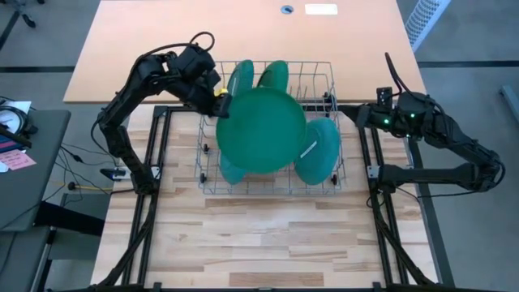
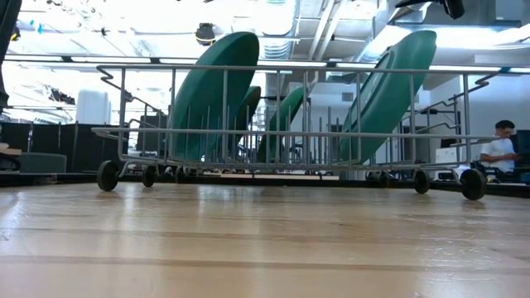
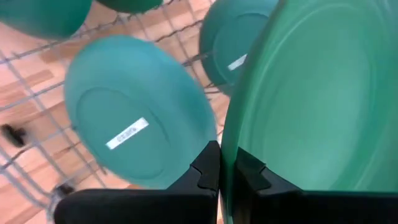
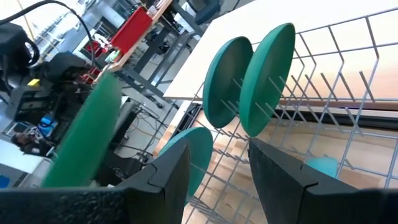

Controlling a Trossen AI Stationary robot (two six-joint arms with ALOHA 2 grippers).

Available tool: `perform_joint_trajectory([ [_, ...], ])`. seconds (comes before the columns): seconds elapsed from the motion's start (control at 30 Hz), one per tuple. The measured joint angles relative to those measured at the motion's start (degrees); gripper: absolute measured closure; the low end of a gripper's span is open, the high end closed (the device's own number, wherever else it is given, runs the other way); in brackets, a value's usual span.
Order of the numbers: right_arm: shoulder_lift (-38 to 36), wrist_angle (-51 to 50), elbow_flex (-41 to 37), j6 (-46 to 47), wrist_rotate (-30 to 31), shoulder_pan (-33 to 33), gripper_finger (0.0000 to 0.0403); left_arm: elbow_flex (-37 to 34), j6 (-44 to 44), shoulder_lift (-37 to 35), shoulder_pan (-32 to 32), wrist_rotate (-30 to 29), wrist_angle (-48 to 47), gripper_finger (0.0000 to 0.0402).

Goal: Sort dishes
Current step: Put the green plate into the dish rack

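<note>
The left pincer (image 1: 219, 104) is gripping a green plate (image 1: 261, 130) by its rim above the rack (image 1: 334, 174); four plates are standing slotted already, while the right pincer (image 1: 362, 113) is waiting half-open.

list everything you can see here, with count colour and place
held plate: 1, green, large, lifted over the rack's middle, its rim pinched by the left gripper
racked plates: 4, teal and dark green, on edge in the rack: two at the far side, one at the near left, one at the right
wire rack: 1, grey metal, mid-table on small black wheels
table: 1, light wood
person: 1, white top, seated in the room behind
left gripper: shut on the held plate's rim, at the rack's left
right gripper: open, empty, waiting right of the rack
</note>
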Motion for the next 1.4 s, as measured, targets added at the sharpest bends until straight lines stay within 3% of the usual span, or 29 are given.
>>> perform_joint_trajectory([
  [0.47, 0.3, 0.1, 0.0, 0.0, -0.1, -0.2, 0.0233, -5.8, 1.5, 0.0, 0.0, -4.4, 0.1, 0.0399],
  [0.6, 0.3, 0.1, 0.0, 0.0, -0.1, -0.2, 0.0233, -6.9, 3.5, 0.1, -0.1, -9.6, 3.3, 0.0399],
  [0.8, 0.3, 0.1, 0.0, 0.0, -0.1, -0.2, 0.0233, -5.9, 10.3, -0.2, -1.5, -19.5, 18.2, 0.0399],
  [1.2, 0.3, 0.1, 0.0, 0.0, -0.1, -0.2, 0.0233, -5.0, 43.5, -0.3, -3.5, -27.7, 52.5, 0.0400],
  [1.3, 0.3, 0.1, 0.0, -0.9, -0.2, -0.2, 0.0233, -5.0, 58.0, -0.3, -5.8, -27.8, 62.8, 0.0400],
  [1.4, 0.3, 0.1, 0.0, -1.5, -0.2, -0.2, 0.0233, -5.0, 81.4, -0.4, -8.4, -25.2, 70.0, 0.0400],
])
